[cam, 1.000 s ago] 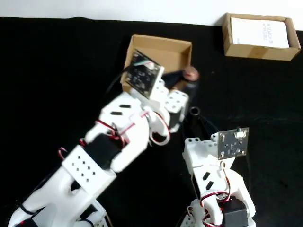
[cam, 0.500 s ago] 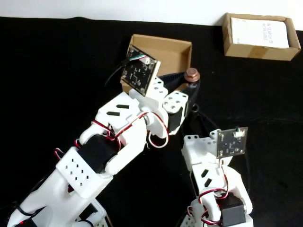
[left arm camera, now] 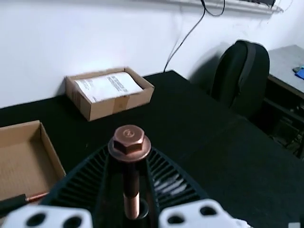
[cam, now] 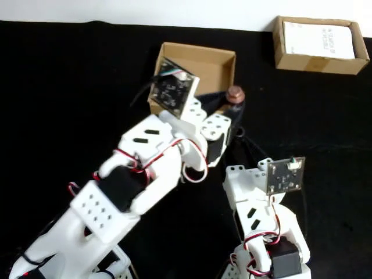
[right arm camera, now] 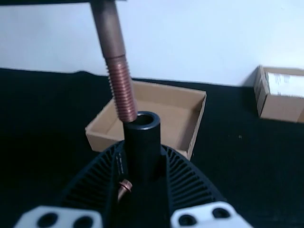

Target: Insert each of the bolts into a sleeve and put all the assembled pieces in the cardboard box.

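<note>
My left gripper (left arm camera: 129, 164) is shut on a copper bolt (left arm camera: 129, 142), held head up by its shank; in the high view the bolt's head (cam: 235, 93) sits just right of the open cardboard box (cam: 218, 61). My right gripper (right arm camera: 142, 159) is shut on a black sleeve (right arm camera: 142, 142), held upright. The bolt's threaded tip (right arm camera: 122, 97) touches the rim of the sleeve's mouth, slightly tilted and off centre. A black and copper piece (left arm camera: 33, 196) lies in the cardboard box (left arm camera: 26, 164).
A second cardboard box (cam: 319, 43) holding a white paper stands at the back right. A loose copper bolt (right arm camera: 125, 186) lies on the black table under my right gripper. A black chair (left arm camera: 240, 76) stands beyond the table's edge.
My left wrist has barely moved, and the bolt's tilt looks about the same. The right arm has shifted slightly.
</note>
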